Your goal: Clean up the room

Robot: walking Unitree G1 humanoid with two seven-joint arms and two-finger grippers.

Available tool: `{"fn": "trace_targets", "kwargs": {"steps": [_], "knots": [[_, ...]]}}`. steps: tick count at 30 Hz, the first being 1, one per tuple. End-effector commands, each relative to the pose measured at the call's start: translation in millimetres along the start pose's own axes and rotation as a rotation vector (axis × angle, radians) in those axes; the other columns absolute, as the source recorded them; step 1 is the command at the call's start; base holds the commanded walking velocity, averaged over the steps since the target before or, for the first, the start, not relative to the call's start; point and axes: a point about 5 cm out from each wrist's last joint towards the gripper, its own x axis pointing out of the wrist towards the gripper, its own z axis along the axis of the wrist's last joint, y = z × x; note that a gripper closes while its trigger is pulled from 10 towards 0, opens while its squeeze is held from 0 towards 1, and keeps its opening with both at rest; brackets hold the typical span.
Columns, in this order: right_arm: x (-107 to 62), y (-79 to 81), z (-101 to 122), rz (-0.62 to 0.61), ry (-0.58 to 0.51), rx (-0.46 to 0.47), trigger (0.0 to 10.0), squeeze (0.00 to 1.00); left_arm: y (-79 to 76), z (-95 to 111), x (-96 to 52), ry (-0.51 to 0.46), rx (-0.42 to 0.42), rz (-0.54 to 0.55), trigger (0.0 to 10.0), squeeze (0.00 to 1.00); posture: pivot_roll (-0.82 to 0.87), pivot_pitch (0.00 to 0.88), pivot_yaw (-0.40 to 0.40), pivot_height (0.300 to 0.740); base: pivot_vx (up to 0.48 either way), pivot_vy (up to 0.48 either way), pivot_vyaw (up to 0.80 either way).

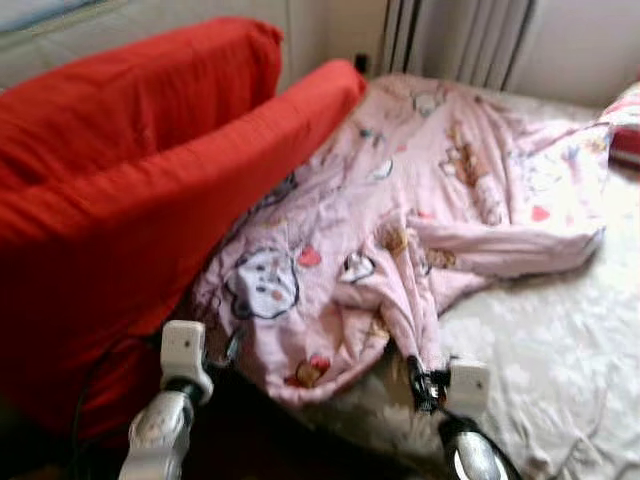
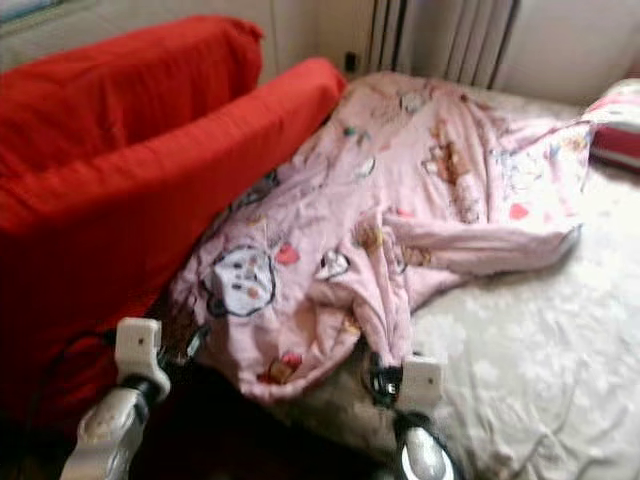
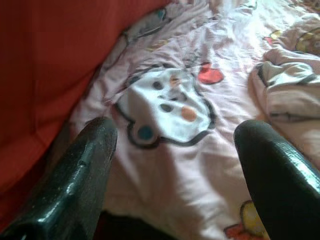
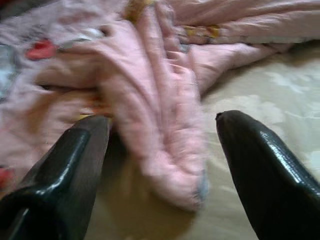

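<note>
While both pairs of jaws stand spread and empty, the left gripper (image 3: 172, 165) hovers over the near left edge of the pink cartoon-print blanket (image 1: 400, 200), and the right gripper (image 4: 160, 165) straddles its near fold. Left lies a red cushion (image 1: 130, 170); the blanket rumples across a cream bedsheet (image 1: 560, 370).

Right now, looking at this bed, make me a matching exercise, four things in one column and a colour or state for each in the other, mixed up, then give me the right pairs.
Things:
1. big cushion
2. blanket
3. bed sheet
4. left gripper

Colour or state:
A. pink with cartoon prints, lying crumpled
B. fingers apart, over the blanket's near edge
C. plain red
D. pale cream with a faint flower pattern

Pairs: 1-C, 2-A, 3-D, 4-B
</note>
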Motion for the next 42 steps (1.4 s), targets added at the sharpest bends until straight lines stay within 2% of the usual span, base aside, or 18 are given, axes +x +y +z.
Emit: {"fn": "trace_targets", "kwargs": {"steps": [1, 8, 32, 42], "knots": [[-3.3, -3.1, -6.8, -0.024, 0.034, 0.014, 10.0, 0.0, 1.9, -2.6, -2.6, 0.013, -0.001, 0.004, 10.0, 0.0, -0.02, 0.195, 0.025, 0.628, 0.277, 0.0, 0.0], [-3.1, -2.2, -7.6, -0.023, 0.039, 0.018, 10.0, 0.0, 2.5, -2.1, -2.0, 0.012, 0.001, 0.005, 10.0, 0.0, -0.02, 0.191, 0.027, 0.628, 0.273, 0.0, 0.0], [4.0, 2.3, -3.7, 0.006, 0.044, 0.008, 10.0, 0.0, 2.1, 4.5, 1.1, -0.01, 0.003, 0.005, 10.0, 0.0, -0.02, 0.207, 0.027, 0.628, 0.0, 0.0, 0.0], [9.1, 3.4, -4.8, 0.021, 0.081, -0.011, 10.0, 0.0, 2.0, 7.7, 2.1, -0.017, 0.006, 0.006, 10.0, 0.0, 0.0, 0.22, 0.031, 0.628, 0.0, 0.0, 0.0]]}}
